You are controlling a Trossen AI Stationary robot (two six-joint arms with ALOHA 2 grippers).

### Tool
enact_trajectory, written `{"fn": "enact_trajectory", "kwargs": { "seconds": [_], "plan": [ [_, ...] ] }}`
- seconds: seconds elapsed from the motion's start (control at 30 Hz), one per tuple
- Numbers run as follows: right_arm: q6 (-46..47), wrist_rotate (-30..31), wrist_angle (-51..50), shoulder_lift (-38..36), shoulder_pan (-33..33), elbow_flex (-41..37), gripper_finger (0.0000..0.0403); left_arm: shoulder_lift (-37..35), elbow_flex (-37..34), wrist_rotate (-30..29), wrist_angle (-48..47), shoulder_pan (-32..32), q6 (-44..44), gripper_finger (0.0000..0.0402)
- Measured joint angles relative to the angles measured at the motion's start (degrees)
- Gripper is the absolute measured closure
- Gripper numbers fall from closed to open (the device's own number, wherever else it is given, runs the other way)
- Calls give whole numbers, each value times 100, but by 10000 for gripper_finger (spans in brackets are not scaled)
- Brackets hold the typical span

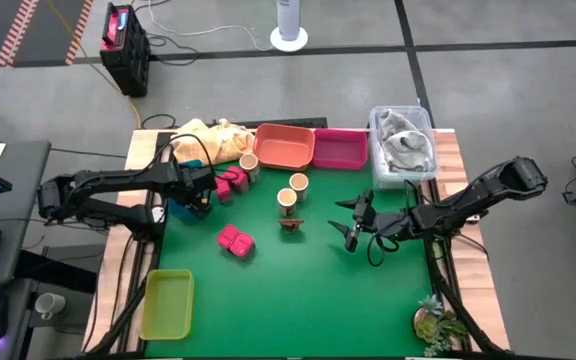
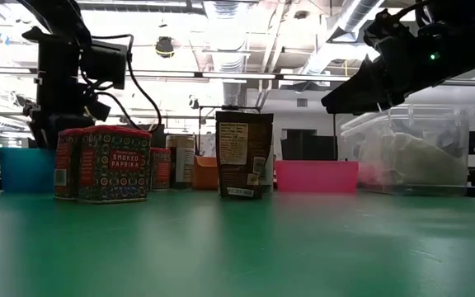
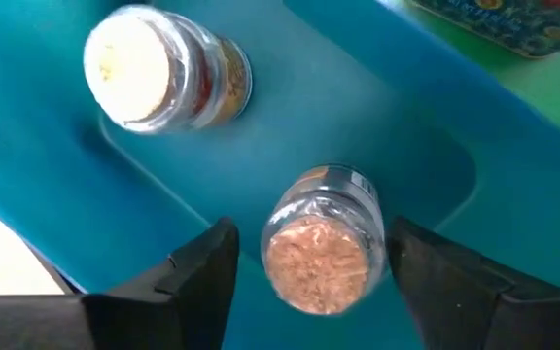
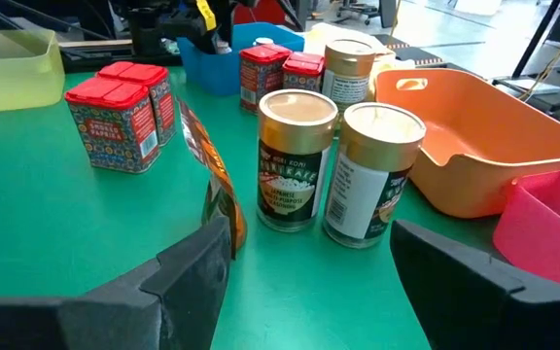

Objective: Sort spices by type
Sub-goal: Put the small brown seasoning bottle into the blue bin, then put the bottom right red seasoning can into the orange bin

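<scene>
My left gripper (image 1: 196, 195) (image 3: 309, 243) hangs open over the teal tray (image 3: 406, 126). Its fingers stand on either side of a small cork-topped glass shaker (image 3: 324, 248) that stands in the tray. A second shaker (image 3: 163, 68) lies farther in. My right gripper (image 1: 351, 222) (image 4: 304, 243) is open and well above the green mat, facing two tan-lidded round jars (image 4: 297, 160) (image 4: 372, 175) and a brown pouch (image 4: 212, 185). A third jar (image 1: 250, 162) stands by the orange tray. Red cube boxes sit mid-mat (image 1: 236, 240) and beside the teal tray (image 1: 230, 183).
The orange tray (image 1: 284, 146) and the magenta tray (image 1: 339, 149) line the far edge, with a clear bin holding cloth (image 1: 403, 145) to their right. A yellow-green tray (image 1: 167, 303) sits near left, a pale yellow cloth (image 1: 208, 135) far left, and a small plant (image 1: 433, 320) near right.
</scene>
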Motion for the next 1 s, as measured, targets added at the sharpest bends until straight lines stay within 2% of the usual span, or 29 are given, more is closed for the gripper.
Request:
{"fn": "enact_trajectory", "kwargs": {
  "seconds": [0.27,0.4,0.57,0.8,1.0],
  "plan": [
    [11,-2,-3,0,0,0,94,0,844,-91,-78,-48,366,150],
    [16,-1,-42,0,0,0,94,-2,1365,300,-91,-384,566,150],
    [16,-2,-48,0,0,0,94,-4,1764,372,-20,-1312,400,150],
    [27,-1,-103,0,0,0,94,63,1801,394,429,-2840,259,150],
    [57,0,-91,0,0,0,94,194,1808,494,929,-3467,-623,150]
  ]
}}
